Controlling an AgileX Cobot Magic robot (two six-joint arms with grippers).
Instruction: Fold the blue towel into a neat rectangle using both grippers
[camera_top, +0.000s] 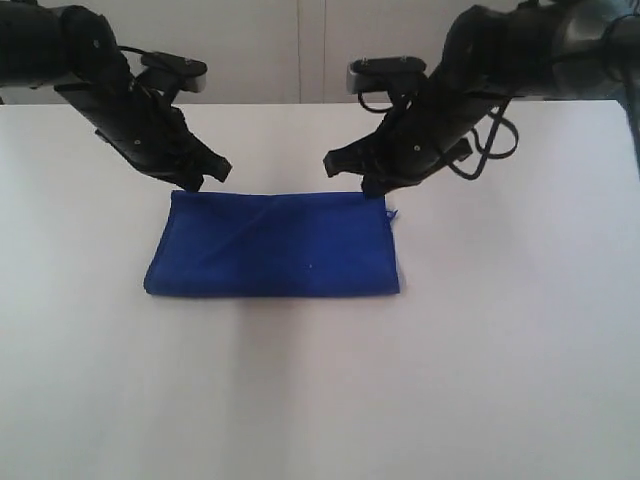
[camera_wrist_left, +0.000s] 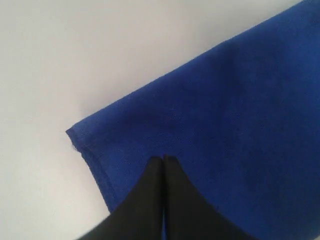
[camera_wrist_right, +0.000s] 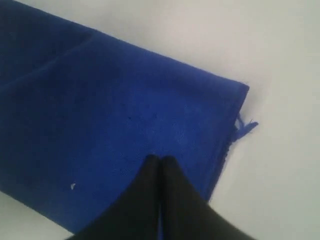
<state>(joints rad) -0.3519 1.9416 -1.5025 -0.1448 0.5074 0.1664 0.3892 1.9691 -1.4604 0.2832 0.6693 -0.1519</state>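
Observation:
The blue towel (camera_top: 270, 245) lies folded into a flat rectangle on the white table, with a loose thread (camera_top: 392, 213) at its far right corner. My left gripper (camera_top: 193, 183) hangs at the towel's far left corner. My right gripper (camera_top: 370, 188) hangs at the far right corner. In the left wrist view the left gripper (camera_wrist_left: 163, 159) has its jaws pressed together over the towel (camera_wrist_left: 225, 110), with no fabric showing between them. The right wrist view shows the right gripper (camera_wrist_right: 160, 159) shut the same way above the towel (camera_wrist_right: 125, 110), near the thread (camera_wrist_right: 245, 126).
The white table (camera_top: 320, 400) stretches wide around the towel on all sides. Black cables (camera_top: 490, 140) loop off the right arm. A pale wall stands behind the table's far edge.

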